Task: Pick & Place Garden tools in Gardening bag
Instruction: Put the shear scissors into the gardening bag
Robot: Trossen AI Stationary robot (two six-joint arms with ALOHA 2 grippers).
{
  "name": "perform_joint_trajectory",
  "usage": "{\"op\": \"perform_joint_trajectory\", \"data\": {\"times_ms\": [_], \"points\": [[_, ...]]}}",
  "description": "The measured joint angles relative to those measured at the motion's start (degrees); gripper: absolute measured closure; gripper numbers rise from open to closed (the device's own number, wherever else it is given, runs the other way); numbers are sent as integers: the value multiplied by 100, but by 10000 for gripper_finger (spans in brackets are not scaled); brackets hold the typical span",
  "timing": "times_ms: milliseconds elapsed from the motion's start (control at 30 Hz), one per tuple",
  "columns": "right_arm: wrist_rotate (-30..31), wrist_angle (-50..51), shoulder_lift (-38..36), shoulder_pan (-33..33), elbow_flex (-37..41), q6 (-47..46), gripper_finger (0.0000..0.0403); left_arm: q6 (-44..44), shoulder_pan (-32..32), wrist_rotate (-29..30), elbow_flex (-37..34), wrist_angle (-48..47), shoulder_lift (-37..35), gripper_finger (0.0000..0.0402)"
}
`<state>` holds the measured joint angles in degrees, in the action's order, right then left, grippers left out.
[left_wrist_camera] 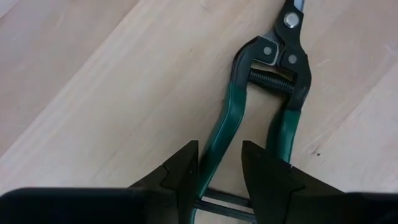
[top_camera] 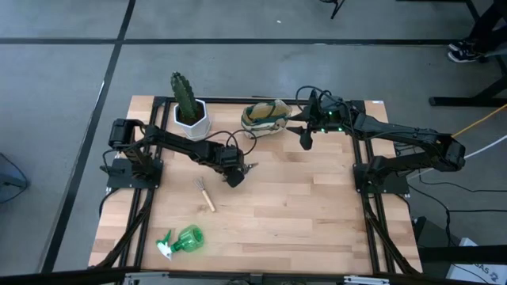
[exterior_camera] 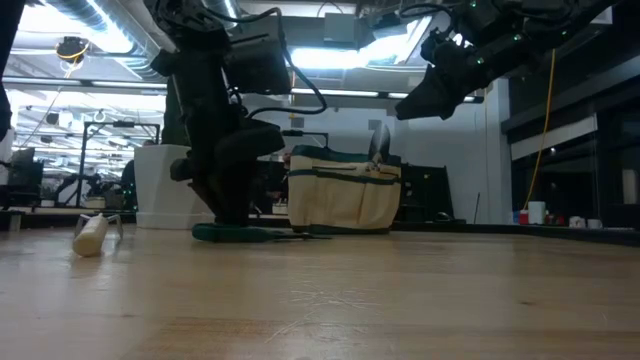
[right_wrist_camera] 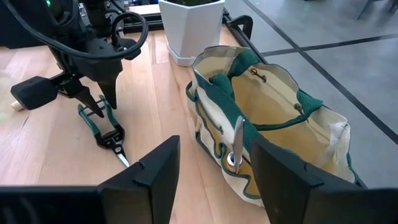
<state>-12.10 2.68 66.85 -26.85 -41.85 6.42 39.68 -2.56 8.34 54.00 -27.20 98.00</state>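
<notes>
The left gripper (top_camera: 236,178) is down at the table near its middle, fingers (left_wrist_camera: 186,171) parted and straddling one green handle of the pruners (left_wrist_camera: 261,93). The pads sit on either side of that handle without clamping it, and the pruners lie flat on the wood. From the right wrist view, the pruners (right_wrist_camera: 102,127) lie just below the left arm's tip, blade pointing away from it, well apart from the bag (right_wrist_camera: 267,137).

The right gripper (top_camera: 304,139) hangs in the air just beside the bag (top_camera: 265,115), fingers (right_wrist_camera: 149,171) spread wide and holding nothing. The bag stands upright at the back of the table (top_camera: 317,214), mouth open, with a silver tool blade showing at its near rim in the right wrist view. In the low view the bag (exterior_camera: 345,195) sits behind the left arm, with the right gripper (exterior_camera: 425,100) raised above it.

The rake (top_camera: 206,195) lies on the wood just in front of the left gripper. The spray bottle (top_camera: 181,241) lies on its side near the front left corner, well apart from everything else. The cactus (top_camera: 186,96) in its white pot (top_camera: 192,123) stands at the back, left of the bag.
</notes>
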Motion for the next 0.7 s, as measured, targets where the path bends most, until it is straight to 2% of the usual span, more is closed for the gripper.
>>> {"op": "perform_joint_trajectory", "data": {"times_ms": [433,700], "points": [[-2,61,0,0,0,0,206,-27,2,-4,-291,92,-11,286],[-4,61,0,0,0,0,206,-687,6,148,-299,169,-7,301]]}}
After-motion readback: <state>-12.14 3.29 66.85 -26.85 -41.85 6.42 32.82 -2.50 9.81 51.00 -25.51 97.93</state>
